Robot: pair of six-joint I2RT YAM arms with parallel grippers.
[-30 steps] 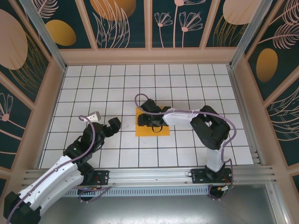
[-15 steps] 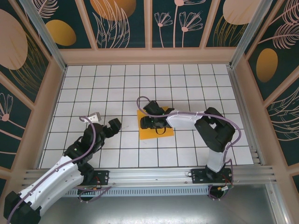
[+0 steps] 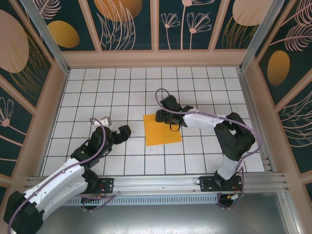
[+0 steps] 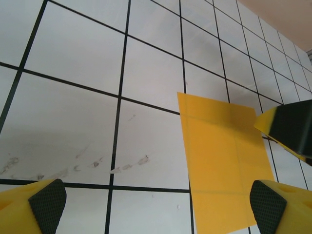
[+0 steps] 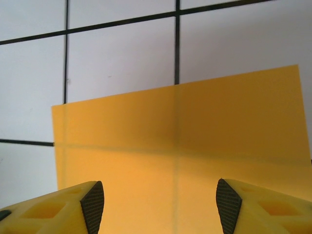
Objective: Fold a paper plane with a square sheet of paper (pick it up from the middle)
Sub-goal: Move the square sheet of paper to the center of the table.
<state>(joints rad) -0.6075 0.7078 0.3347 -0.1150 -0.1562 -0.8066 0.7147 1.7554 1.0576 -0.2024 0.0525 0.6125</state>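
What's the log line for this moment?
square sheet of paper: flat, unheld | right gripper: open, over its far edge | left gripper: open, beside it, apart

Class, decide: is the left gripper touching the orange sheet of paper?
Apart. The top view shows bare white tiles between the open left gripper and the sheet of paper.
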